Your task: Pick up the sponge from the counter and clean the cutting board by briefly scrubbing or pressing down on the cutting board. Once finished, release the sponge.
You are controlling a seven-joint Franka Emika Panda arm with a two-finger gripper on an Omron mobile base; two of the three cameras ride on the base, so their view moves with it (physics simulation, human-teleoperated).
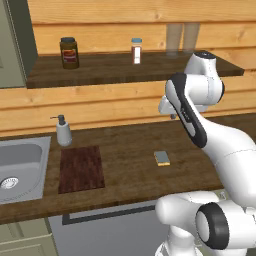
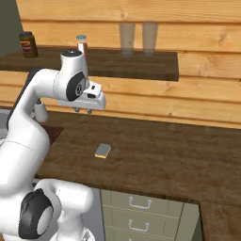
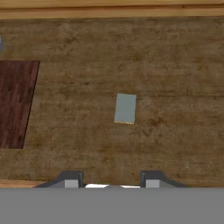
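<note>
The sponge [image 1: 161, 158] [image 2: 102, 150] [image 3: 125, 108], a small grey-blue block over a yellow layer, lies flat on the dark brown counter [image 1: 130, 145] [image 2: 169, 150] [image 3: 175, 65]. To its left, the dark reddish cutting board [image 1: 81, 168] [image 3: 15, 103] lies flat beside the sink; in the right base view my arm covers all but one corner of the board [image 2: 52, 133]. My gripper [image 2: 83, 110] [image 3: 111, 180] hangs open well above the counter, pointing down, with nothing between its fingers. In the hand view the sponge sits well ahead of the fingertips [image 3: 72, 179].
A grey metal sink [image 1: 20, 165] is set into the counter at the far left, with a grey soap dispenser [image 1: 63, 131] behind the board. The shelf [image 1: 125, 67] above holds a jar [image 1: 69, 52], a shaker [image 1: 136, 51] and two glasses [image 2: 127, 37]. Drawers [image 2: 141, 207] sit below the counter.
</note>
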